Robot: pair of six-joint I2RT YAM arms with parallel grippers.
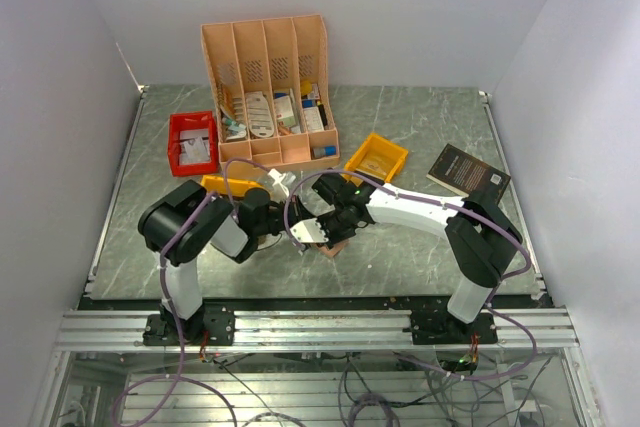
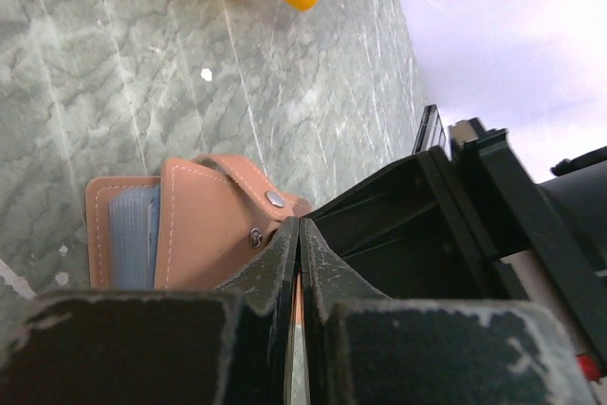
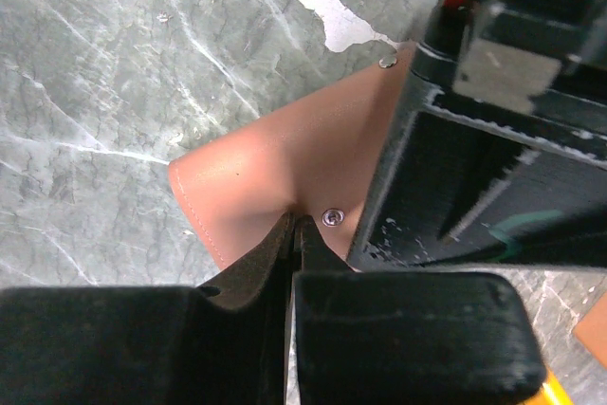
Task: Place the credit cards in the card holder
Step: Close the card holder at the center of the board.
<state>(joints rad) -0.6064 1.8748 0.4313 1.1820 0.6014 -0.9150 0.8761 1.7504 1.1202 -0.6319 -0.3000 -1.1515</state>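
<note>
The card holder (image 1: 336,244) is seen on the grey marbled table (image 1: 410,259), at the middle and towards the near edge, just where the two arms meet. In the left wrist view its tan leather is laid flat on the stone, with a stitched flap folded over it and a strap bearing two metal studs (image 2: 274,199) drawn up towards the fingers. At its left end a pale bluish panel (image 2: 133,234) is exposed; whether this is one of the credit cards or only a clear pocket cannot be told. The left gripper (image 2: 299,230) is shown with its fingers pressed almost together, and the holder is seen beyond them. The right gripper (image 3: 292,227) is likewise closed tight, its tips pinched on the edge of the curved leather flap just beside a stud (image 3: 331,218). Each gripper is seen close against the other in its neighbour's view. Further back on the table a peach slotted organiser (image 1: 266,87) filled with printed papers is stood near the far wall. A red bin (image 1: 192,142) is placed to its left, one yellow bin (image 1: 376,159) to its right and another yellow bin (image 1: 230,185) near the left arm. A black book (image 1: 468,171) is laid at the far right.
</note>
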